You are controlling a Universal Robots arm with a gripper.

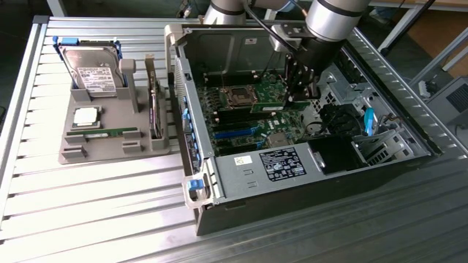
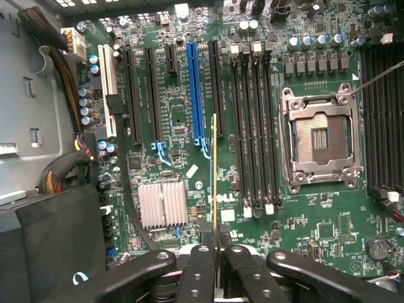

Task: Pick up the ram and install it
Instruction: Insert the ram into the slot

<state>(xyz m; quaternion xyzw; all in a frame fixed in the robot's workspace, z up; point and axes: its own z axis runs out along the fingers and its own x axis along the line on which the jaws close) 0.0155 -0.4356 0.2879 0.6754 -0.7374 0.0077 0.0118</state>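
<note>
My gripper [image 1: 295, 94] reaches down into the open computer case [image 1: 241, 170] and is shut on the ram [image 1: 268, 94], a green stick held above the motherboard [image 1: 252, 129]. In the wrist view the ram [image 2: 214, 177] appears edge-on as a thin line rising from between my fingertips [image 2: 216, 251]. It hangs beside the black memory slots [image 2: 252, 132], just off the nearest one and close to the blue slot [image 2: 194, 95]. The empty processor socket [image 2: 322, 136] lies beyond the memory slots. Whether the ram touches the board I cannot tell.
A grey tray [image 1: 109, 153] at the exterior view's left holds a second green stick [image 1: 102, 133], a silver processor [image 1: 86, 115], a hard drive [image 1: 91, 68] and an upright dark card [image 1: 153, 107]. Cables [image 2: 60, 170] and a silver heatsink [image 2: 163, 203] sit near the slots.
</note>
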